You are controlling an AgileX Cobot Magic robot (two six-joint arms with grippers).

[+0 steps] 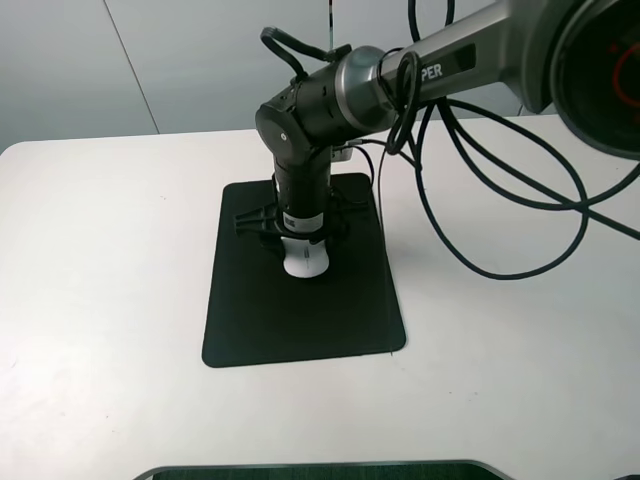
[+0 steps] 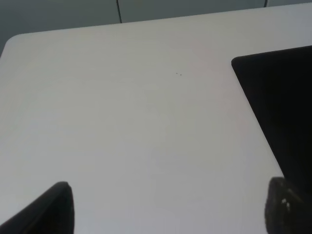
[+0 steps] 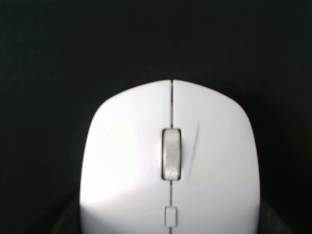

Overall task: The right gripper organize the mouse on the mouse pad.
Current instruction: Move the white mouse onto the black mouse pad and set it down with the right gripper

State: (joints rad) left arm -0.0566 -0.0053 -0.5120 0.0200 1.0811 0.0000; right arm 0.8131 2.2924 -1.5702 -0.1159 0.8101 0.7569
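Note:
The white mouse (image 1: 305,260) lies on the black mouse pad (image 1: 300,320), in the pad's far half near its middle. My right gripper (image 1: 303,243) points straight down over the mouse, with a finger on each side of it, closed on its sides. In the right wrist view the mouse (image 3: 170,161) fills the frame, grey scroll wheel in the middle, with the pad (image 3: 146,39) dark behind it. My left gripper (image 2: 168,209) is open and empty over bare table, and a corner of the pad (image 2: 282,107) shows beside it.
The white table (image 1: 100,300) surrounds the pad. Black cables (image 1: 500,200) trail from the right arm and loop down onto the table right of the pad. A dark edge (image 1: 320,470) runs along the table's near side.

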